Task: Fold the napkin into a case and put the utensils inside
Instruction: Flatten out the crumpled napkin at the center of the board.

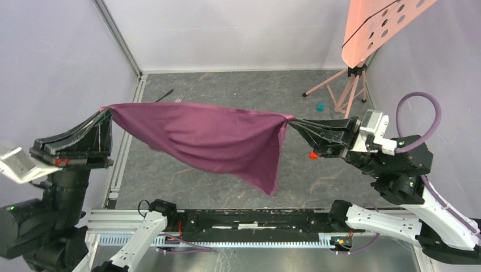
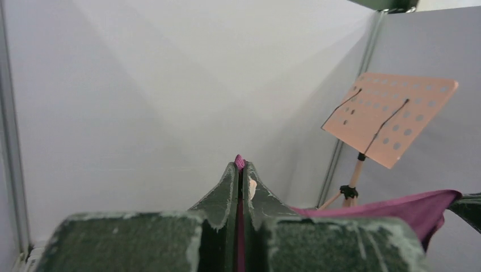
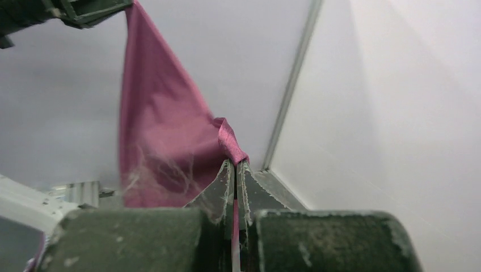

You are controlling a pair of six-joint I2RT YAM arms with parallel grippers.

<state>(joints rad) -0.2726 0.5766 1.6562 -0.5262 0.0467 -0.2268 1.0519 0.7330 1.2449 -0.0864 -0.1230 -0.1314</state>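
From the top camera, the napkin (image 1: 210, 136) hangs in the air above the surface (image 1: 238, 85), stretched between the two arms. The left tool (image 1: 108, 116) is pressed together on the napkin's left corner, and the right tool (image 1: 292, 120) is pinching its right corner. The upper edge runs nearly level between them. The rest sags in soft folds, and a loose corner droops to a point low on the right side. On the surface behind the cloth, near the far wall, lies a slim dark knife (image 1: 164, 94). Just to its right is a small pale piece that looks like the fork (image 1: 180, 100), mostly hidden by the napkin's edge. A teal cube (image 1: 320, 106) sits well to the right, near the feet of a pink music stand (image 1: 380, 28).

In the left wrist view, the left tool (image 2: 243, 170) has its fingers closed tight, with a sliver of purple cloth running down between them and poking out at the tips. The napkin (image 2: 420, 207) stretches away to the right edge, where it meets the dark tip of the right tool (image 2: 471, 207). The music stand (image 2: 391, 116) stands behind it against the wall.

In the right wrist view, the right tool (image 3: 235, 170) is clamped on a bunched fold of napkin (image 3: 159, 141), and loose frayed threads show near the fingers. The cloth rises up and to the left to the left tool (image 3: 85, 8) at the top corner.
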